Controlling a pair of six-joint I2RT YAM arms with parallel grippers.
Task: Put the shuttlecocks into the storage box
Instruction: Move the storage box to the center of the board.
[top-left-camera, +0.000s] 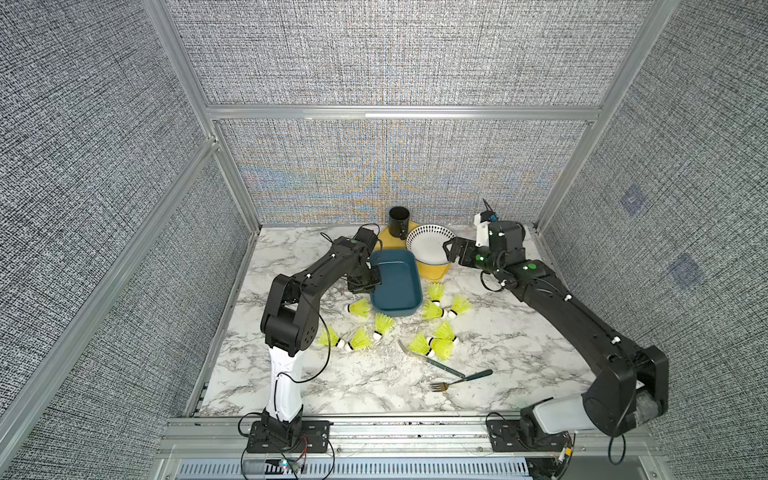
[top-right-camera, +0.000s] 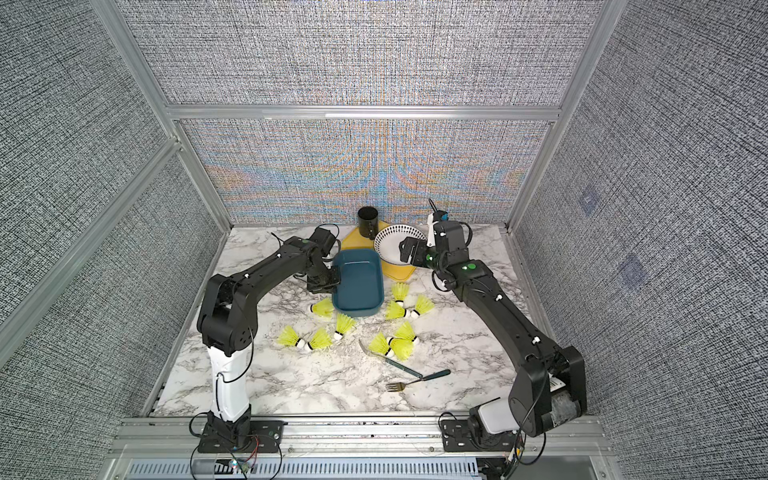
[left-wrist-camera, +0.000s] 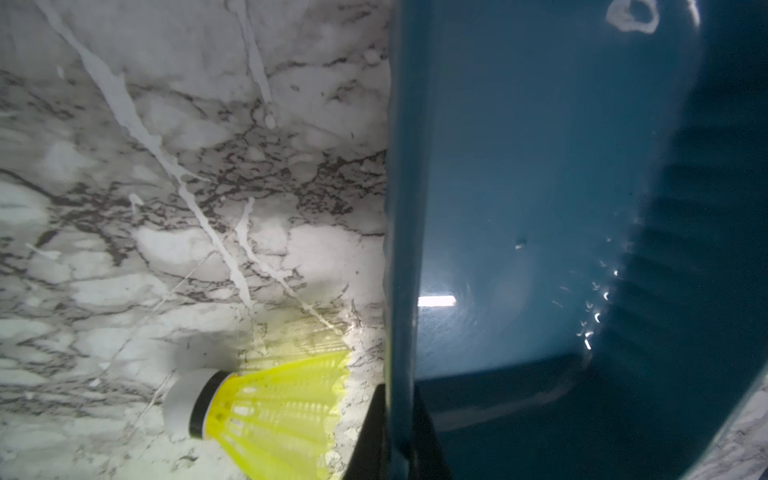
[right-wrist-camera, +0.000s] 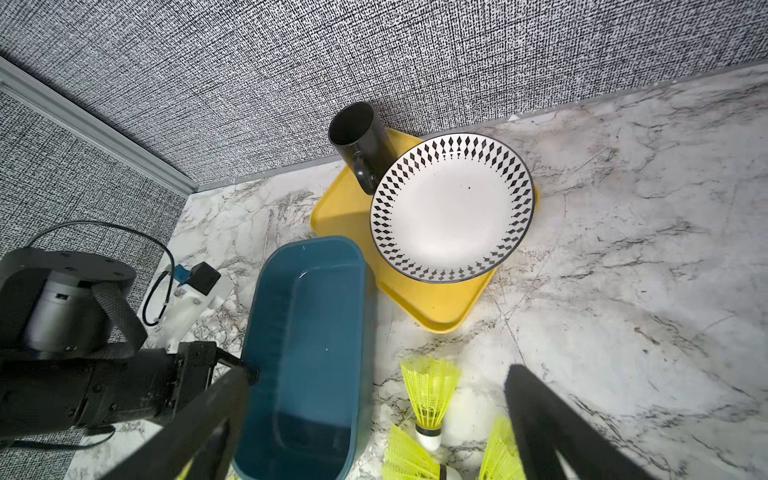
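Note:
The storage box is a dark teal tub with nothing inside, standing mid-table in both top views. My left gripper is shut on its left wall; the left wrist view shows the two black fingers pinching that wall. Several neon yellow-green shuttlecocks lie on the marble around the box: one by its near left corner, others in front and to the right. My right gripper hangs open over the yellow tray, holding nothing, with a shuttlecock below between its spread fingers.
Behind the box a yellow tray carries a white bowl with a black-patterned rim and a black mug. A fork and another utensil lie near the front shuttlecocks. Grey fabric walls close three sides.

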